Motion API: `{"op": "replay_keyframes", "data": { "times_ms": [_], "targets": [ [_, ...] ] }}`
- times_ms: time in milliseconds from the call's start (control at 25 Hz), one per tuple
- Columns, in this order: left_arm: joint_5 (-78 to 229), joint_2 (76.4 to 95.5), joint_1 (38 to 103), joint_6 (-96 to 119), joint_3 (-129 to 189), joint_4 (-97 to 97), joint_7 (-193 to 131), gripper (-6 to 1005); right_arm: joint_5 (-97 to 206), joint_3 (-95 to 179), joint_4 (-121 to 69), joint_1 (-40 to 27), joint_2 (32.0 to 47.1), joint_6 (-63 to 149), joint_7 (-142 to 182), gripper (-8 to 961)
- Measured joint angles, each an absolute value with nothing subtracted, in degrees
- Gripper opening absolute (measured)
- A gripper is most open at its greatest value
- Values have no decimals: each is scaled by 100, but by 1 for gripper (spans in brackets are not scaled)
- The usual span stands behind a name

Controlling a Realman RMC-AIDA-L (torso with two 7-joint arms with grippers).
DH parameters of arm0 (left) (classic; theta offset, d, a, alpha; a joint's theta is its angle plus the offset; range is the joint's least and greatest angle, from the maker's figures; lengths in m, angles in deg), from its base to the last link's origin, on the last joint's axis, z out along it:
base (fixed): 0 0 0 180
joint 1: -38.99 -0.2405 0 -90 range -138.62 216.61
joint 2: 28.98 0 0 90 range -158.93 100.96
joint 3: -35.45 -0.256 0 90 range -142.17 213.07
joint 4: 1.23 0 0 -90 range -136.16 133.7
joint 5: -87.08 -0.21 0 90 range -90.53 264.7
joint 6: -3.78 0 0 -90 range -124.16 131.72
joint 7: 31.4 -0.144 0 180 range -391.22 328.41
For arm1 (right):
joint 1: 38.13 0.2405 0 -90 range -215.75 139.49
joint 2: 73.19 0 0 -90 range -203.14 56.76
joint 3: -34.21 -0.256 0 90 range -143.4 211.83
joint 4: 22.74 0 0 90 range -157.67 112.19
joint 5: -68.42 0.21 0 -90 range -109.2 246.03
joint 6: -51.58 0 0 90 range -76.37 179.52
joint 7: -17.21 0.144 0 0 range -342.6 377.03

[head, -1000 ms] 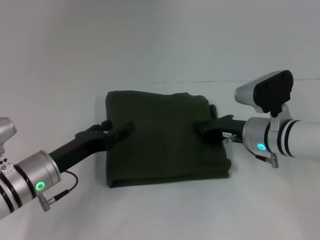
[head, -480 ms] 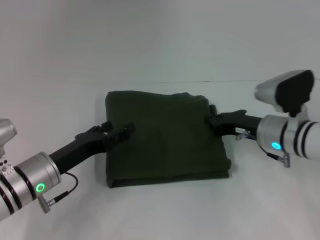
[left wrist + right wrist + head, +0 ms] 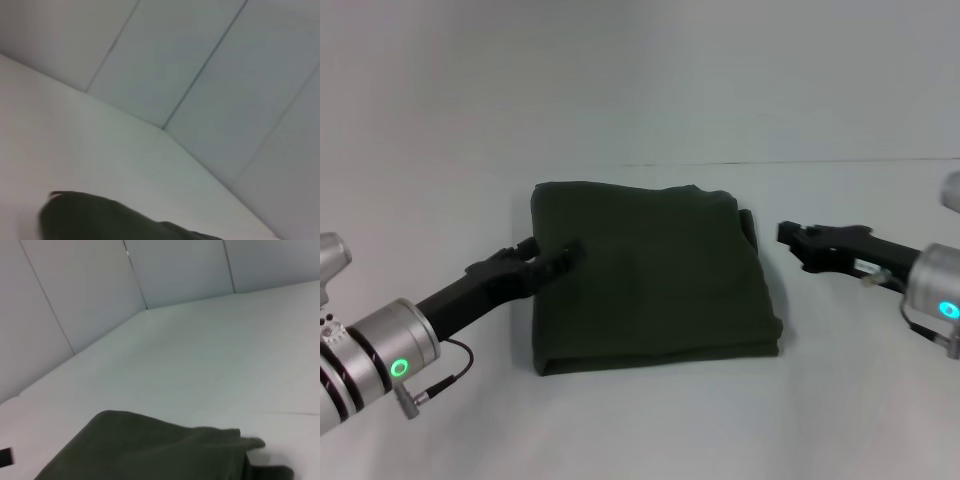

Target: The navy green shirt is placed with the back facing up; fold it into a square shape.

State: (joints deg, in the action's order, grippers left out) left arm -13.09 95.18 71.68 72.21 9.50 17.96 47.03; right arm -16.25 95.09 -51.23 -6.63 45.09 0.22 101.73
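The shirt [image 3: 655,275] lies folded between both arms; the left gripper [image 3: 552,262] is above its edge, not touching it; the right gripper [image 3: 798,243] sits just beside it, also not touching it.

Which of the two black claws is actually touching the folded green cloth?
Neither: the left end effector's tips are only held above the dark olive-green folded shirt's edge. The right end effector sits clear of it.
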Motion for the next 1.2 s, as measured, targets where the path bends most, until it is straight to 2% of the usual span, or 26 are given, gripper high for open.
{"op": "replay_keyframes", "data": {
  "times_ms": [160,480,600,920,1120,1200],
  "targets": [
    [-1199,9507,7237,6816,952,1792,4900,935,-1628,9347,-5127,-956,4351,-483,10172,3],
    [-1153,9503,7331,6492,937,1809,5068,935,-1666,8860,-5241,-1405,4147,-1300,10349,162],
    [-1158,9503,7334,6599,930,1855,5069,935,-1987,8874,-5242,-1385,4085,-1317,10801,281],
    [-1197,9503,7259,7021,900,1992,4937,935,-3408,8876,-5168,-630,4047,-1285,12992,644],
    [-1201,9503,7218,7204,899,2050,4881,935,-4188,8888,-5129,-189,4146,-1189,13907,790],
    [-1203,9503,7192,7252,900,2056,4836,934,-4436,8888,-5056,-49,4169,-1099,14204,789]
  ]
}}
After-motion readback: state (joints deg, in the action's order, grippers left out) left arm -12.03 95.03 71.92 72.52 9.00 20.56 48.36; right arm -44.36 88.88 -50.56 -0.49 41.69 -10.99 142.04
